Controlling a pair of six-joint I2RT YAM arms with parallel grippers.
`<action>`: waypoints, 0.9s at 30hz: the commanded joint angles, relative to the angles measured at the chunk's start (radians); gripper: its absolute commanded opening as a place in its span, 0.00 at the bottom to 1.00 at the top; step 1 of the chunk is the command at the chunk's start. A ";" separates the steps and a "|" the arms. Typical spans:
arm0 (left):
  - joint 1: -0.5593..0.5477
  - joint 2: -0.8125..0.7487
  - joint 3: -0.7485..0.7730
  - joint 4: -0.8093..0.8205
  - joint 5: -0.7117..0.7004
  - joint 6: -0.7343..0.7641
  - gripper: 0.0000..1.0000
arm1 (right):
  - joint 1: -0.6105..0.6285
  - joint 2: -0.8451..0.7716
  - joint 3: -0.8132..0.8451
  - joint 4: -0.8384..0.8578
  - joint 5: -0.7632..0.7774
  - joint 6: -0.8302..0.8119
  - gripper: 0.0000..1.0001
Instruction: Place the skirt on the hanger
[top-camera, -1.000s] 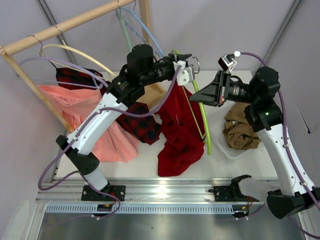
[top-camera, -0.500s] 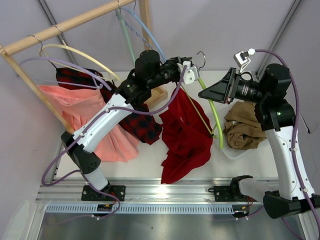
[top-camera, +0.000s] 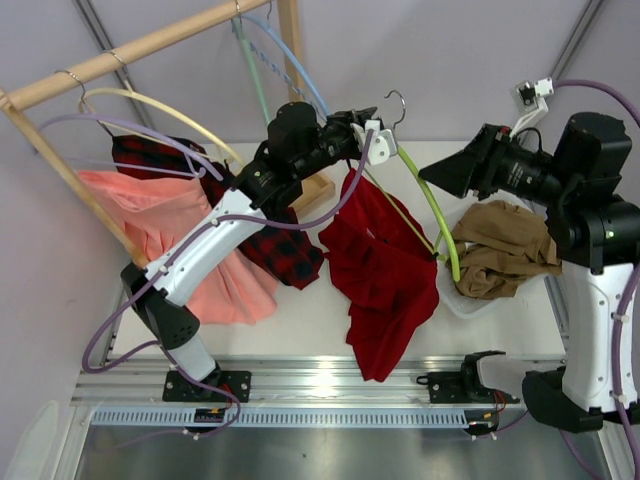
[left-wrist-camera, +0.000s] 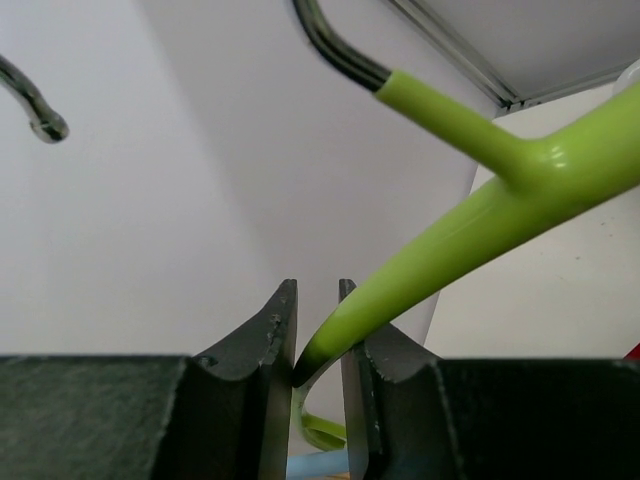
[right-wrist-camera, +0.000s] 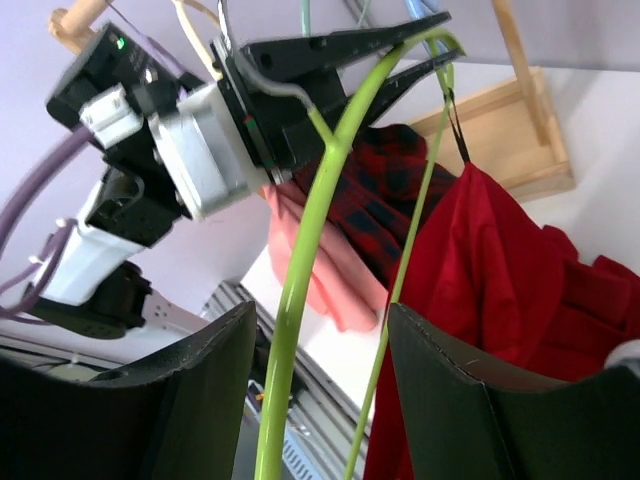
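Observation:
The lime hanger (top-camera: 428, 210) slopes down to the right from my left gripper (top-camera: 370, 132). That gripper is shut on the hanger's arm just below the silver hook (top-camera: 397, 103). In the left wrist view the green hanger (left-wrist-camera: 480, 215) runs between the jaws of the left gripper (left-wrist-camera: 317, 305). The deep-red skirt (top-camera: 385, 265) hangs from the hanger's thin lower bar and drapes down toward the table's front edge. My right gripper (top-camera: 432, 178) stands open, to the right of the hanger and apart from it. From the right wrist, the hanger (right-wrist-camera: 300, 270) and skirt (right-wrist-camera: 500, 270) show beyond the open gripper (right-wrist-camera: 320, 325).
A wooden rack (top-camera: 130, 48) at the back left carries a cream hanger (top-camera: 160, 103), a light-blue hanger (top-camera: 300, 78), a plaid skirt (top-camera: 290, 250) and a salmon skirt (top-camera: 170, 230). A brown garment (top-camera: 500, 250) lies in a clear bin at the right.
My right gripper opened and drew back to the right. The left gripper kept its hold, and hanger and skirt swung right.

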 joint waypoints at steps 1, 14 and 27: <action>0.003 -0.042 0.079 0.041 -0.019 -0.011 0.16 | 0.011 -0.057 -0.056 -0.008 0.071 -0.077 0.61; -0.010 0.017 0.208 -0.100 -0.114 0.001 0.18 | 0.186 -0.107 -0.054 0.032 0.326 -0.228 0.64; -0.030 0.070 0.323 -0.175 -0.160 0.005 0.18 | 0.320 -0.135 -0.155 0.092 0.552 -0.320 0.58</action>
